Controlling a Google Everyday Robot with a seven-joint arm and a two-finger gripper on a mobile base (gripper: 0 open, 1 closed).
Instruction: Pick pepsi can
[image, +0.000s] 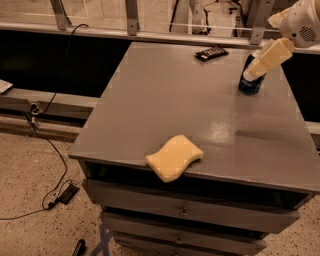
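The pepsi can (248, 85) is a small dark-blue can standing upright at the back right of the grey table (165, 95). Only its lower body shows, because my gripper (252, 74) reaches down from the upper right and covers its top and upper side. The gripper's cream-coloured end lies right at the can's upper part. The white arm housing (302, 25) sits above and to the right of the can.
A flat dark snack wrapper (211, 52) lies at the table's back, left of the can. A yellow sponge (174, 157) overhangs the front edge. Drawers (185, 210) are under the tabletop. Cables (50, 150) trail on the floor at left. A metal railing (131, 20) runs behind.
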